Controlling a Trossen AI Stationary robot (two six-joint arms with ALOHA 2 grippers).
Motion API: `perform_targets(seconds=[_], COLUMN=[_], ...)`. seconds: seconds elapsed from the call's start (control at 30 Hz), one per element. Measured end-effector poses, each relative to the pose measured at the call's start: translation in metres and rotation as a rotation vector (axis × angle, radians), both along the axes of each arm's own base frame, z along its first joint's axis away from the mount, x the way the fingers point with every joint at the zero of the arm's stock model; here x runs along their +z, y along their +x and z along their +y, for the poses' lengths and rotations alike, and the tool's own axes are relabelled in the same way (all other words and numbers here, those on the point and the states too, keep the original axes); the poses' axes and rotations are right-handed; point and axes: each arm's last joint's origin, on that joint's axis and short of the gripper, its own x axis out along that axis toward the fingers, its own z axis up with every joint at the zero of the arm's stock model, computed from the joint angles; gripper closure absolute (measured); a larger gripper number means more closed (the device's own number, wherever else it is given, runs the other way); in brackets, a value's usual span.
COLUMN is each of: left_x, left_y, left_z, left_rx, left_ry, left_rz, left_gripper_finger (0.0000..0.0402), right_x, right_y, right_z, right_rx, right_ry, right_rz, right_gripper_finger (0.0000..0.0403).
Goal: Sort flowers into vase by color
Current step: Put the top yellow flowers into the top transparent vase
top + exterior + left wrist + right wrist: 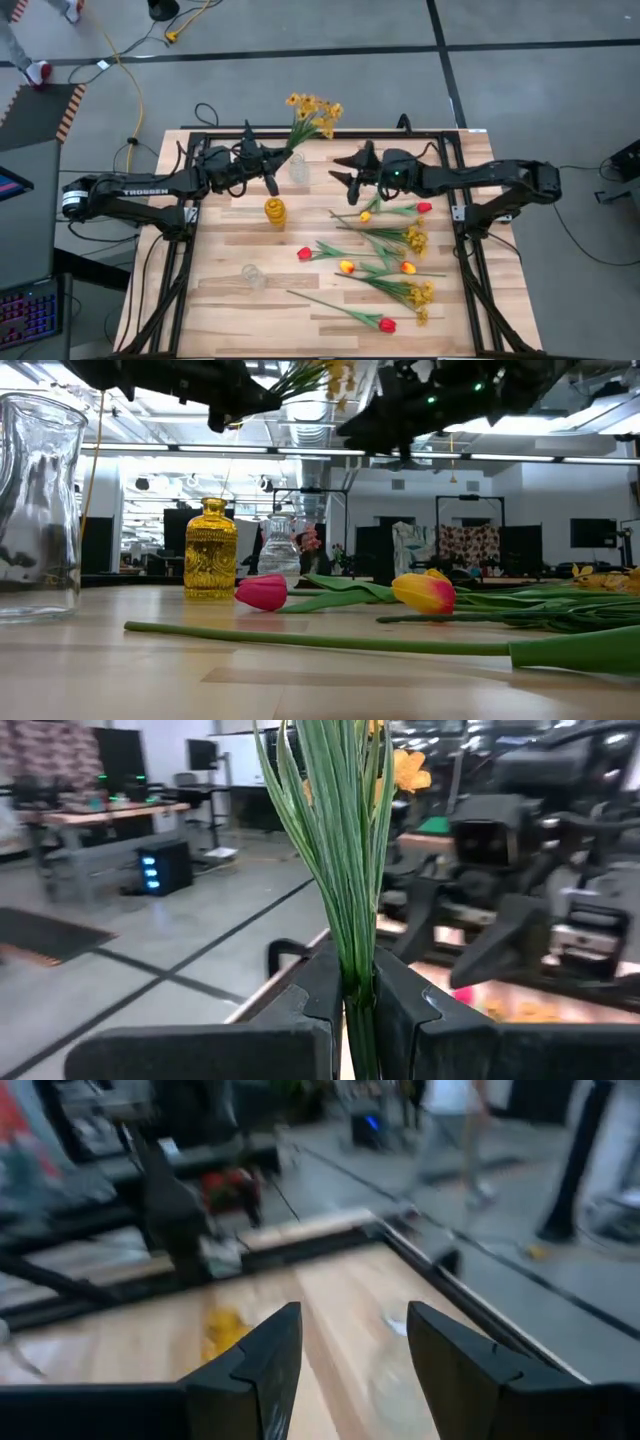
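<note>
Left hand (358, 1005) clamped on yellow spray's stems (345, 850), blossoms (313, 113) beyond it; right hand (345, 1345) open, empty.

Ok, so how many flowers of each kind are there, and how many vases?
Red tulips: 3
Yellow-orange tulips: 3
Mustard-yellow sprays: 3
Yellow glass vase: 1
Clear glass vases: 2
Total: 12
</note>
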Motion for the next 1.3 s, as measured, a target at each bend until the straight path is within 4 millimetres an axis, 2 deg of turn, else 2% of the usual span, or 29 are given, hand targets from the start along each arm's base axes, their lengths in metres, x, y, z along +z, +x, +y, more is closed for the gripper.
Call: perform_targets(seconds=[0.2,0.47,0.67,0.83,1.3], left_x=[0.0,0.001,0.002,0.002,0.0], left_y=[0.002,0.003,0.005,0.006,0.007], left_z=[-0.005,-0.012,-0.019,-0.025,-0.032], left_rx=[-0.074,-0.103,-0.128,-0.156,-0.184], left_ry=[-0.008,0.023,0.027,0.043,0.064], left_rz=[-0.008,-0.008,-0.017,-0.01,0.021], left_gripper_finger=[0.0384,0.0384,0.0384,0.0384,0.0384], right_x=[-0.009,-0.017,-0.016,-0.006,0.007], right_y=[0.022,0.036,0.054,0.066,0.065], right_z=[-0.003,-0.004,0.001,0.006,0.025], right_rx=[0.017,0.042,0.122,0.142,0.185], right_ry=[-0.044,-0.029,-0.04,-0.081,-0.104], right_rz=[-0.205,-0.408,-0.445,-0.47,-0.528], right_gripper_finger=[0.0195,0.0195,0.0195,0.0195,0.0195])
